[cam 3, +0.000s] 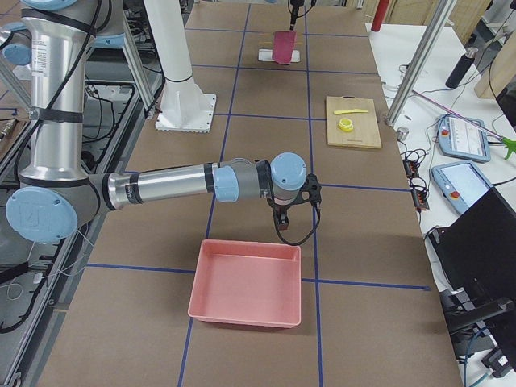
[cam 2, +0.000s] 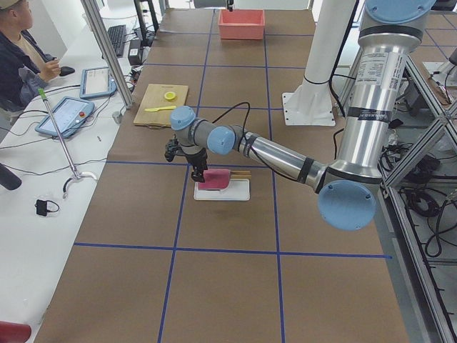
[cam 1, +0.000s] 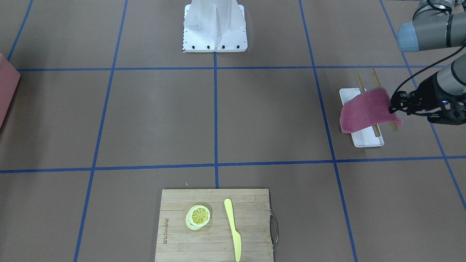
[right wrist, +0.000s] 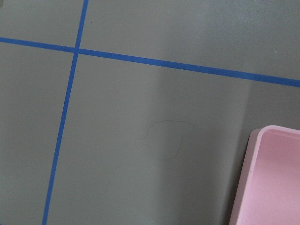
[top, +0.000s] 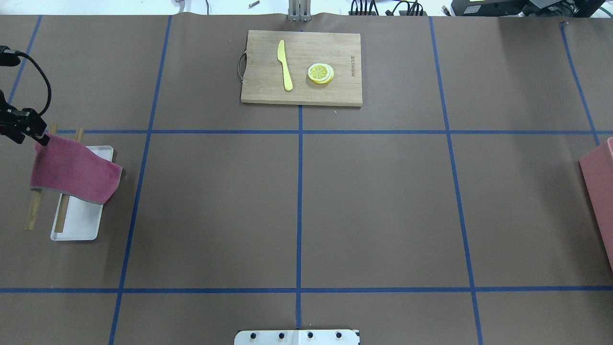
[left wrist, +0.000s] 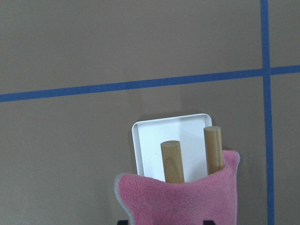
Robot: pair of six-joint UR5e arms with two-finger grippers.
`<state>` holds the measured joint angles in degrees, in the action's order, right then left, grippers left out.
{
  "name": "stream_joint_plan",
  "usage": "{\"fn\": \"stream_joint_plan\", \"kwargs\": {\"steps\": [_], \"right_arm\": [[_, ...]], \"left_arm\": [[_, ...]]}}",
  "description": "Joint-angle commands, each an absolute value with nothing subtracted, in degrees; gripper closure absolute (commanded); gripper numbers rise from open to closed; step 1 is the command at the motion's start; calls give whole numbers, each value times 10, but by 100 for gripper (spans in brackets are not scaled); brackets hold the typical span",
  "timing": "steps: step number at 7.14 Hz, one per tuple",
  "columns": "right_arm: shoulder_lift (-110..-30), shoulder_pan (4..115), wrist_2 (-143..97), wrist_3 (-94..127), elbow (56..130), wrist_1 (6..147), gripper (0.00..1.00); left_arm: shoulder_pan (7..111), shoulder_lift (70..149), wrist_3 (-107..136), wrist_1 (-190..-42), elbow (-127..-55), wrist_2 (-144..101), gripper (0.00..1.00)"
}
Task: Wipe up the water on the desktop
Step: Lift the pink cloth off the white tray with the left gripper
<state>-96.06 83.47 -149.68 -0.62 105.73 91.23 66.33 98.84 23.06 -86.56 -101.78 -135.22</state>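
The desktop [top: 373, 201] is a grey-brown tabletop with a grid of blue tape lines. My left gripper [top: 36, 136] is part open at the top edge of a pink cloth [top: 72, 167]. The cloth lies over two wooden sticks above a small white tray [top: 79, 220] at the table's left end. It also shows in the front view [cam 1: 367, 111] and the left wrist view [left wrist: 183, 197]. My right gripper [cam 3: 282, 219] shows only in the right side view, above the table near a pink bin [cam 3: 246, 282]; it is open. The right wrist view shows a faint irregular outline [right wrist: 166, 138] on the desktop.
A bamboo cutting board [top: 301, 91] at the far middle carries a yellow knife [top: 284, 64] and lemon slices [top: 321, 73]. The pink bin [top: 598, 187] stands at the right edge. The white robot base [cam 1: 214, 25] is at the near middle.
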Motion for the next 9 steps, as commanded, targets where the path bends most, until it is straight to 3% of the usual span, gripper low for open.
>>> {"fn": "stream_joint_plan", "kwargs": {"steps": [1,9], "right_arm": [[-961,835,-1497,-6,1057,912,0],[-962,835,-1497,-6,1057,912,0]], "left_arm": [[664,995,243,-866,-1017,-1353,38],[658,996,243,-874,-998,-1353,40]]}}
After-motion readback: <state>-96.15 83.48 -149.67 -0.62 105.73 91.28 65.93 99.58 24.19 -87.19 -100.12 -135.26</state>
